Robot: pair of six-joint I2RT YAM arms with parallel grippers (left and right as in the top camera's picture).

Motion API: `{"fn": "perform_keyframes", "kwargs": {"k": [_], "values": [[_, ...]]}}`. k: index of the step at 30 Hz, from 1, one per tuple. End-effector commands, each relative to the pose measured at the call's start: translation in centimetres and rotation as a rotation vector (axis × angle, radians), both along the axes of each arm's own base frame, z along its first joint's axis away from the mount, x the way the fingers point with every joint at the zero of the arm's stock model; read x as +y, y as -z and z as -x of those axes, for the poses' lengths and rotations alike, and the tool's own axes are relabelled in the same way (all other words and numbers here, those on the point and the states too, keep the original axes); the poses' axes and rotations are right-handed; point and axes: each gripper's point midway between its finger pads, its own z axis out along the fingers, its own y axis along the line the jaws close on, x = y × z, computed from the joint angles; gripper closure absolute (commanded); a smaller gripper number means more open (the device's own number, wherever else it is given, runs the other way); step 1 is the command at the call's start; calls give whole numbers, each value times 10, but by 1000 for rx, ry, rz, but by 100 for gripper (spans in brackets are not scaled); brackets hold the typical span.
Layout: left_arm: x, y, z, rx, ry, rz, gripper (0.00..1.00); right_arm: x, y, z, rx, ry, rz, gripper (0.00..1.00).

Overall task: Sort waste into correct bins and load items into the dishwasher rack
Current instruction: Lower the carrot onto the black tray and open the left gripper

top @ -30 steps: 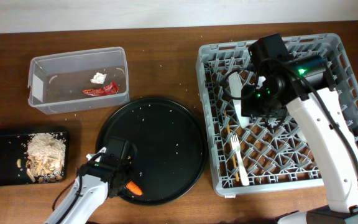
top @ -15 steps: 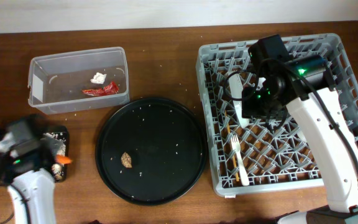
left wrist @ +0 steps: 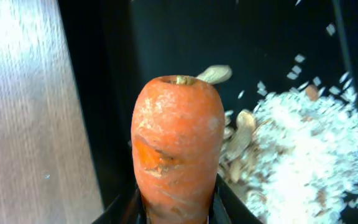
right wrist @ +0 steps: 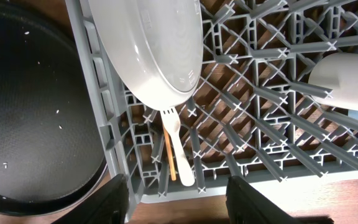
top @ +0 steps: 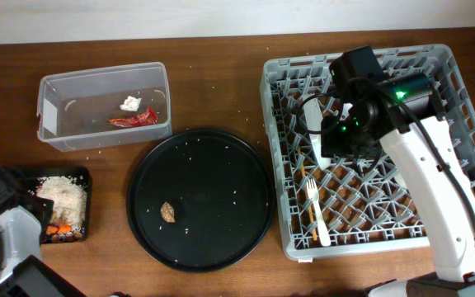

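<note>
Now the left gripper (left wrist: 176, 208) sits left of the round tray (top: 221, 173), over the black bin (top: 83, 237). A second ago it was at the round tray's near-left edge. Its fingers are closed narrowly on the carrot (left wrist: 178, 143), which stands stem end up above the bin's dark floor, just left of the rice (left wrist: 303, 143) and pale shreds. From overhead the carrot shows as an orange speck at the near edge of the rice pile.

With the arm gone, the brown lump (top: 169, 211) lies uncovered on the round tray among a few stray grains.

Behind and left of the round tray, the tub (top: 52, 136) holds the red wrapper (top: 133, 120) and the tissue (top: 130, 103), unchanged.

Right of the round tray, the rack (top: 275, 165) and the right arm look the same as before. The right gripper (right wrist: 176, 199) hangs over the rack's left part with fingers apart, holding nothing. Below it the plate (right wrist: 154, 50) stands on edge by the rack wall. The fork (right wrist: 178, 149) and chopsticks (right wrist: 168, 155) lie on the grid, and a white cup (right wrist: 347, 78) lies further right.
</note>
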Motion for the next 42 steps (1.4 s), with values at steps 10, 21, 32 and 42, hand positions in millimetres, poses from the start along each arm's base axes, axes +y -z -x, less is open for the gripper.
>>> {"fn": "perform_keyframes", "kwargs": {"k": [10,21,32,42], "values": [[-53,11,-9,46,140,170,99,-2,-7,-1,-29,10,-1,45],[-103,12,-42,30,320,206,99,-2,-7,-1,-30,10,-1,46],[-13,-13,-15,8,61,70,99,-2,-7,-1,-30,10,-1,46],[0,26,-5,74,8,124,87,-2,-7,0,-25,10,0,46]]}}
